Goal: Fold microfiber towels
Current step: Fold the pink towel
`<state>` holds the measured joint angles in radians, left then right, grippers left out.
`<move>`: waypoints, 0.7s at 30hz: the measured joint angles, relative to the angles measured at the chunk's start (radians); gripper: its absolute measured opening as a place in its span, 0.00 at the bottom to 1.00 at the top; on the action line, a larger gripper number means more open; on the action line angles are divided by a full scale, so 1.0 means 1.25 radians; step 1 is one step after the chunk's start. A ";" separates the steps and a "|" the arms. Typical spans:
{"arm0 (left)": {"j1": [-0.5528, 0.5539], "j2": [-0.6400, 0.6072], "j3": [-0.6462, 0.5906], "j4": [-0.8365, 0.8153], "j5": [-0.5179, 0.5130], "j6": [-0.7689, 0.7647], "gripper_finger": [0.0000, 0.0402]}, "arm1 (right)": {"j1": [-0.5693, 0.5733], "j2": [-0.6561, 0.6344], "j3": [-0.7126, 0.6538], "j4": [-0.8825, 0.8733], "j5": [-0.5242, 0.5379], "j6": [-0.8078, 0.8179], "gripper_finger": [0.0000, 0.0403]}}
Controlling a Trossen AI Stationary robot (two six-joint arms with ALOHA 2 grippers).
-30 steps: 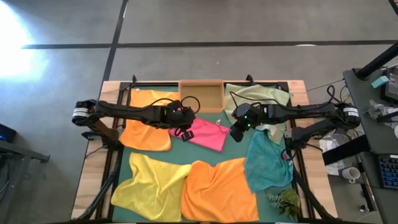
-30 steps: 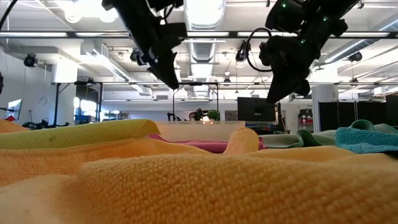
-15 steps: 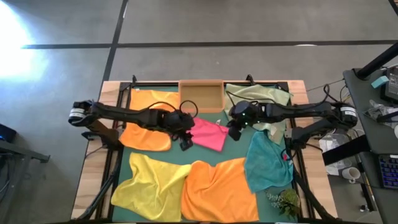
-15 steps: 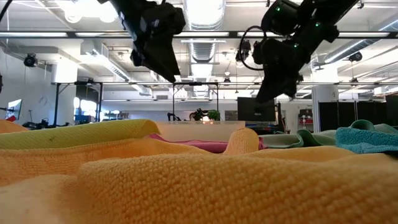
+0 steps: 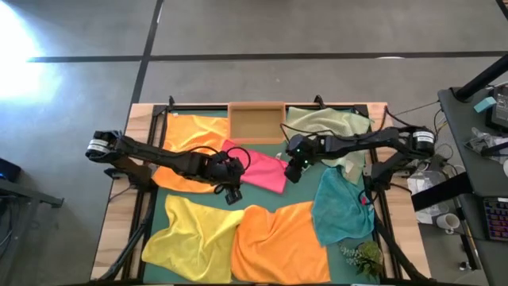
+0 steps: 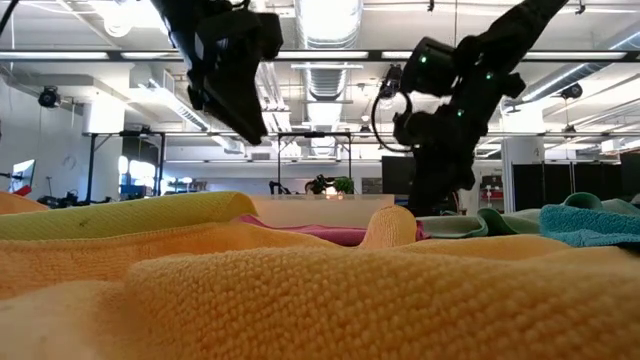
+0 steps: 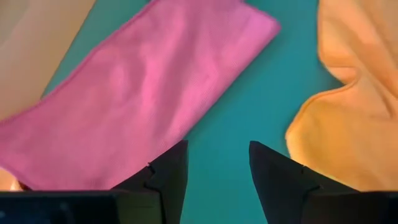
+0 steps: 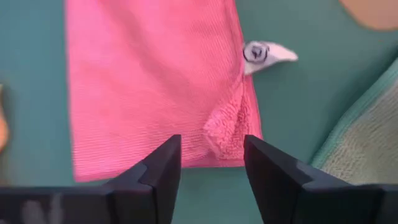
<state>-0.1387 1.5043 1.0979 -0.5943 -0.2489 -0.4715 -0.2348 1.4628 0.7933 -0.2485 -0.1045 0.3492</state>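
Open-plan lab — exposed ceiling ducts [image 6: 325, 75], monitor [image 6: 400, 176], concrete floor [image 5: 262, 28].

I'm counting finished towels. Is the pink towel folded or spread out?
Folded: the pink towel lies as a narrow strip, smaller than the spread orange towel.

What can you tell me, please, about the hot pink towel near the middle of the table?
The hot pink towel is a soft, finely ribbed microfiber cloth, folded into a flat oblong on the dark green mat, just below the wooden tray. A small white label sticks out at one edge. Nothing holds it: both open tools hover by its ends.
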 joint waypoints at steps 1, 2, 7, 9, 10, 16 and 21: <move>0.000 0.000 -0.005 0.002 0.000 -0.003 0.39 | 0.000 0.013 0.005 0.001 0.000 0.000 0.43; 0.000 0.000 -0.009 0.002 0.000 -0.010 0.39 | 0.000 0.025 0.009 0.002 0.000 0.000 0.43; 0.000 0.000 -0.020 0.002 -0.001 -0.016 0.39 | -0.003 0.089 0.037 0.000 0.023 0.003 0.44; 0.000 0.000 -0.020 0.002 -0.001 -0.016 0.39 | -0.004 0.113 0.049 -0.001 0.028 0.006 0.43; 0.000 0.000 -0.020 0.002 -0.001 -0.016 0.39 | -0.004 0.123 0.056 -0.003 0.029 0.007 0.42; 0.000 0.001 -0.023 0.009 -0.004 -0.016 0.39 | -0.004 0.155 0.087 -0.040 0.028 0.008 0.32; 0.001 0.017 -0.047 0.009 -0.046 -0.017 0.39 | -0.003 0.147 0.094 -0.075 0.013 0.047 0.16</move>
<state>-0.1373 1.5254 1.0391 -0.5825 -0.3058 -0.4929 -0.2385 1.6461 0.9108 -0.3420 -0.0887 0.4075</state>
